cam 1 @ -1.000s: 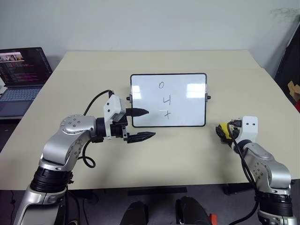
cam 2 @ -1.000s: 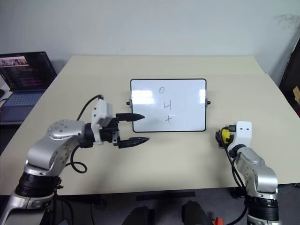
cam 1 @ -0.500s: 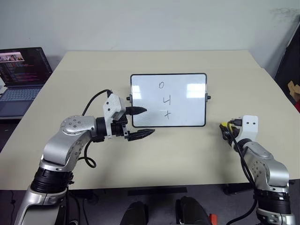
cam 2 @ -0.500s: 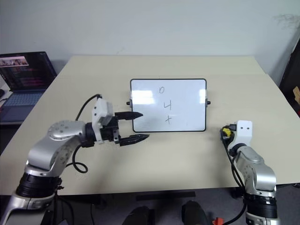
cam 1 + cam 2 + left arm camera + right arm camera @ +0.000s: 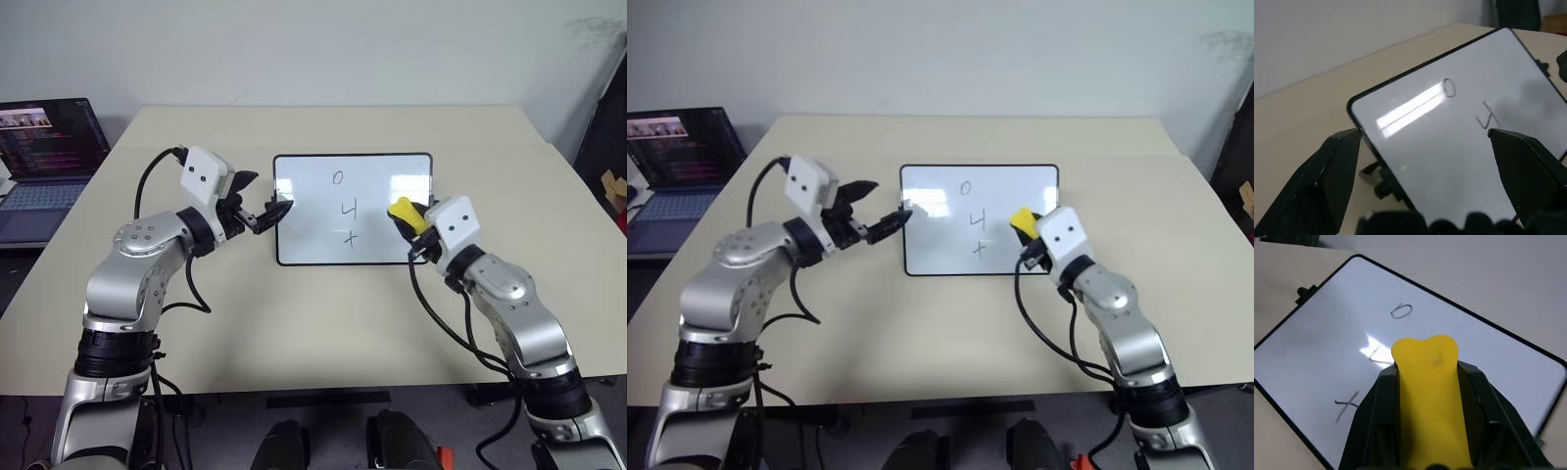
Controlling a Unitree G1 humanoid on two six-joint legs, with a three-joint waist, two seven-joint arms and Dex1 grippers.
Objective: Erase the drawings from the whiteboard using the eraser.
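Right wrist view, right end effector [image 5: 1427, 382] clamping rounded yellow eraser [image 5: 1430, 382], glossy whiteboard [image 5: 1327, 347]; left wrist view, left end effector [image 5: 1435, 147] spread.

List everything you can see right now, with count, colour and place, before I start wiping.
whiteboard: one, white with black frame, middle of the table.
drawings: three, black, an 0, a 4 and an x in a column on the whiteboard.
eraser: one, yellow, held over the whiteboard's right part.
table: one, beige.
laptop: one, dark, screen lit, off the table's far left.
left hand: one, black fingers, open at the whiteboard's left edge.
right hand: one, black fingers, shut on the eraser.
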